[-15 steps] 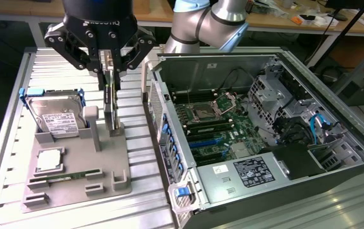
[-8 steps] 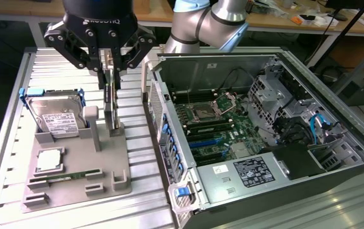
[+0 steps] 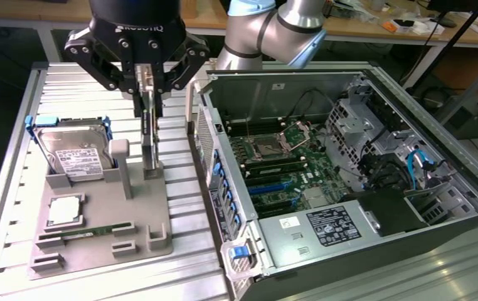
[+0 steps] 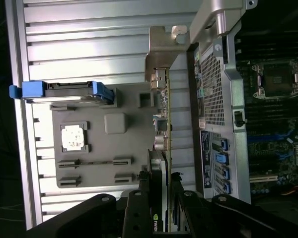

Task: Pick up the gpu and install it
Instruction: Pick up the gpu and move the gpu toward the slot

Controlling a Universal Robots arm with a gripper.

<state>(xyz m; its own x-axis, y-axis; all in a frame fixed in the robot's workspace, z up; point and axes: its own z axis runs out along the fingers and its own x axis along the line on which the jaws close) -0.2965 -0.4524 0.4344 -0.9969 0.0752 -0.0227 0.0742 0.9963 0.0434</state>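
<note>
The gpu (image 3: pixel 148 128) is a thin dark card seen edge-on, standing upright with its lower end at the slot post of the grey holder (image 3: pixel 151 248). My gripper (image 3: pixel 147 88) hangs above the holder and is shut on the card's upper end, one black finger on each face. In the wrist view the gpu (image 4: pixel 165 124) runs away from my gripper (image 4: pixel 159 201), with its silver bracket (image 4: pixel 161 49) at the far end. Whether the card still touches the holder I cannot tell. The open computer case (image 3: pixel 222 113) stands just to the exterior view's right of the holder, its motherboard (image 3: pixel 285 169) exposed.
On the holder sit a hard drive (image 3: pixel 73 153) in a blue caddy, a silver processor (image 3: pixel 63 210) and a RAM stick (image 3: pixel 96 232). The case's rear wall (image 4: pixel 213 99) lies close beside the card. Ribbed aluminium table (image 3: pixel 80 94) surrounds the holder; cables and a drive cage (image 3: pixel 389 150) fill the case's right side.
</note>
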